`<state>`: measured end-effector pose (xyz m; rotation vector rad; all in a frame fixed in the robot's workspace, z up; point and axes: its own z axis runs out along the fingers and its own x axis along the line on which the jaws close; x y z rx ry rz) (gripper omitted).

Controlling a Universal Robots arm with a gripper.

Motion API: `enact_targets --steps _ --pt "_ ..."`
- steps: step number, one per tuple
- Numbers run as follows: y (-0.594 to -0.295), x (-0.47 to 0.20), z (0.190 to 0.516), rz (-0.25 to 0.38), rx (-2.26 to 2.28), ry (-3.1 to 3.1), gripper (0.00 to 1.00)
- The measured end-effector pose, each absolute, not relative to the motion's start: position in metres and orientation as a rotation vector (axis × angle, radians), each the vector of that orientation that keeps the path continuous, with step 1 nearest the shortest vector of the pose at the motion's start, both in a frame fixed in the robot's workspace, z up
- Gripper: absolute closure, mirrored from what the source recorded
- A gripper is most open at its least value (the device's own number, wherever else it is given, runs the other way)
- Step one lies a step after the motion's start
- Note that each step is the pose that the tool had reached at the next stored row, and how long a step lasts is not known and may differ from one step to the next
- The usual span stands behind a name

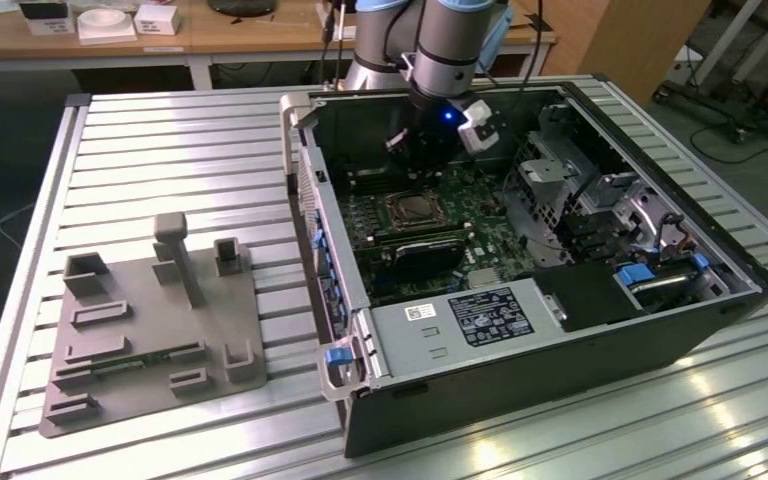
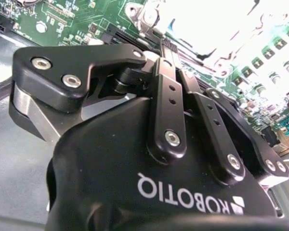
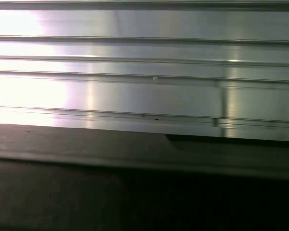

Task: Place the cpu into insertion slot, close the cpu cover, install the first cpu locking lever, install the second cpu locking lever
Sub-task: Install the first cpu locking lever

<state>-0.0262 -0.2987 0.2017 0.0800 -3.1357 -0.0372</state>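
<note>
Tool (image 1: 418, 158) inside an open computer case (image 1: 558, 395), jaws narrow, above the green motherboard (image 1: 488, 200).

At the exterior view's left, on the ribbed aluminium tabletop (image 1: 157, 140): a grey fixture plate (image 1: 157, 325) with upright holders, beside the case but apart from it. Further right, inside the case: insertion slot (image 1: 415, 211) on the motherboard, with the silvery cpu cover (image 1: 390, 210) seemingly flat over it; cannot tell whether the cpu sits underneath. Just beyond the slot, toward the case's far wall: the tool, hanging from the arm (image 1: 438, 50) close over the board. In the second wrist view: tool (image 2: 164, 45) with jaws drawn nearly together at the tips, anything held between them lost in glare. Nearer the camera: a silvery grey labelled power supply (image 1: 484, 315). In the first wrist view: tabletop (image 3: 144, 62) ribs above a dark case edge (image 3: 135, 183).
</note>
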Motion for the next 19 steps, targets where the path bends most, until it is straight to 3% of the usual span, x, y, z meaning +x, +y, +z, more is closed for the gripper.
enact_targets --steps 19 --pt "-0.3003 -0.0243 0.1996 -0.038 0.08 -3.136 0.89"
